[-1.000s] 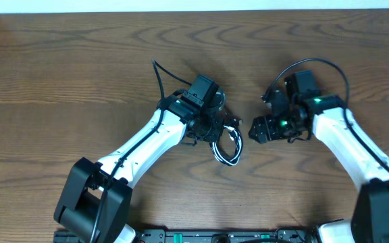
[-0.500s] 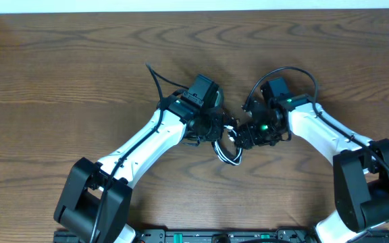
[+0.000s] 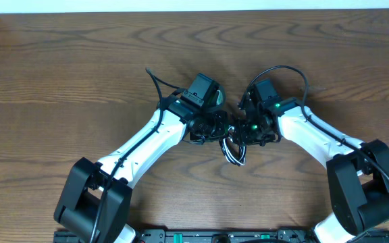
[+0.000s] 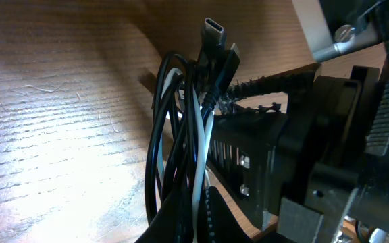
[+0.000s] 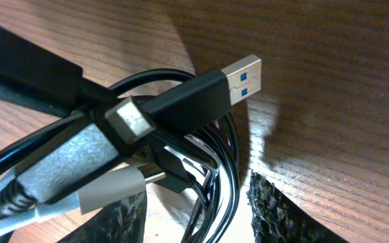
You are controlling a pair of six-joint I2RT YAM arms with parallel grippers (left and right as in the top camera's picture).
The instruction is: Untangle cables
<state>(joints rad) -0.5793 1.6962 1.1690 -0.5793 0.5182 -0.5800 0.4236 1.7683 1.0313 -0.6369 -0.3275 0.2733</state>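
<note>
While the left gripper (image 3: 215, 127) looks clamped on the cables (image 3: 234, 150), holding the bundle near the middle of the table (image 3: 80, 67), the right gripper (image 5: 201, 219) stands spread. Its two ribbed pads (image 5: 282, 209) sit either side of several black strands without pressing on them. The bundle is black cords with one white cord (image 4: 200, 162) run through them. A USB-C plug (image 4: 215, 30) sticks up at its top, and a USB-A plug (image 5: 242, 77) lies across the loops close to the right fingers. The risk, as I judge it, is that closing here catches more than one strand, so a pull tightens the tangle instead of freeing a cord. A plug head could also snag in a loop and drag the whole bundle out of the left grip. The two wrists sit very close together, so a sideways pull could knock one against the other. The surface is dark wood grain, flat, with bright glare on it in the wrist views. A pale strip (image 3: 194, 5) runs along its far edge, and little else of the room shows.
</note>
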